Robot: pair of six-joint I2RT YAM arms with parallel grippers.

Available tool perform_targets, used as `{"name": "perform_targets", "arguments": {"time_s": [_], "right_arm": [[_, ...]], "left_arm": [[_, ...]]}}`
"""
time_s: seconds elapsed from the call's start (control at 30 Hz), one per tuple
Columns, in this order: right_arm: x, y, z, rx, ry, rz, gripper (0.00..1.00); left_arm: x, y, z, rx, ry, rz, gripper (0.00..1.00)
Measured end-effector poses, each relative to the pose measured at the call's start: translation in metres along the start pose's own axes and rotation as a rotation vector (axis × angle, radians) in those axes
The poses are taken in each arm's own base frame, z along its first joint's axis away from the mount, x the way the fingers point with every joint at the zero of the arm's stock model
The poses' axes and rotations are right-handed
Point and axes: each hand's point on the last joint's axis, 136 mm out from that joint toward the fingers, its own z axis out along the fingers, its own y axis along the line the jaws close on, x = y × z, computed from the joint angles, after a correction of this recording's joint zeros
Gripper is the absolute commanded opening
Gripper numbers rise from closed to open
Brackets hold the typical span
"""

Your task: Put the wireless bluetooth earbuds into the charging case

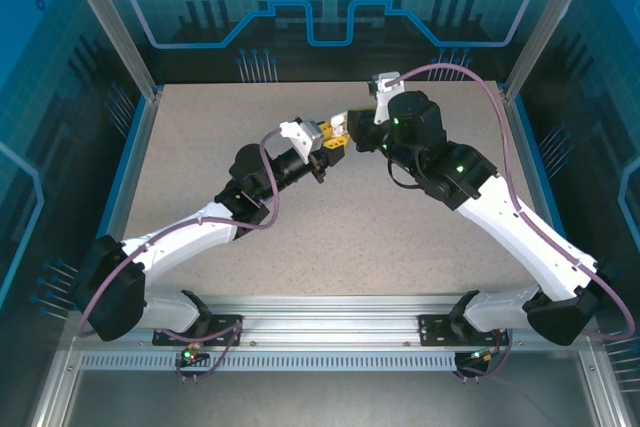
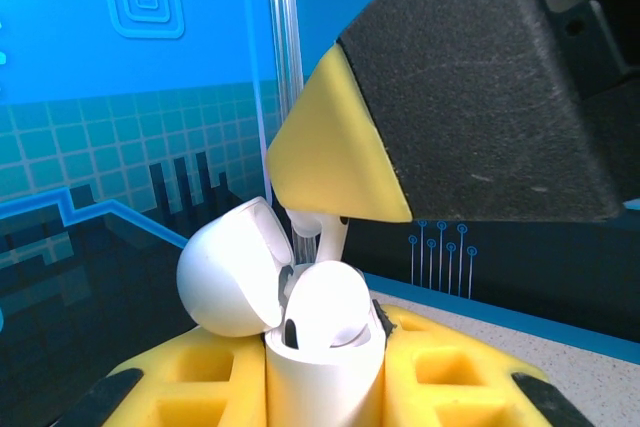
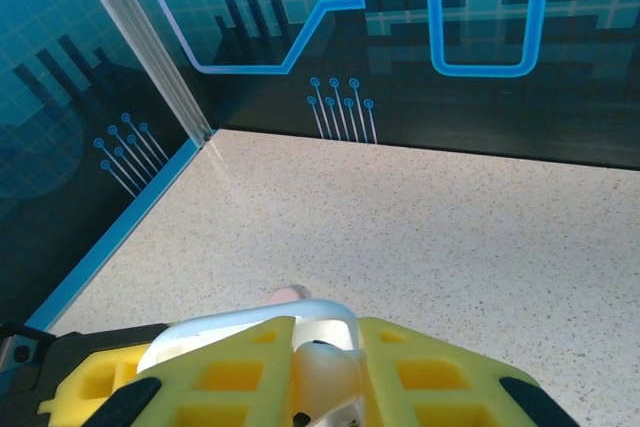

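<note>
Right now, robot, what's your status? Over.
Left gripper shut on open white charging case. Right gripper pinching white earbud over it. Another earbud already seated. Nothing in the way.

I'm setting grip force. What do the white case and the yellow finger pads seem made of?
The charging case looks like smooth, glossy hard plastic: soft highlights curve over its open lid. The yellow pads look matte, perhaps printed plastic or rubber: no shine, faintly grainy.
</note>
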Motion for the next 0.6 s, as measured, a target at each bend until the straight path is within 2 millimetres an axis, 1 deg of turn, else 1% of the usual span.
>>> {"name": "perform_targets", "arguments": {"time_s": [0.27,0.6], "right_arm": [[-0.006,-0.014,0.000,0.032,-0.013,0.013,0.20],[0.000,-0.014,0.002,0.025,0.006,0.010,0.20]], "left_arm": [[0.000,0.000,0.000,0.000,0.000,0.000,0.00],[0.000,0.000,0.000,0.000,0.000,0.000,0.00]]}}
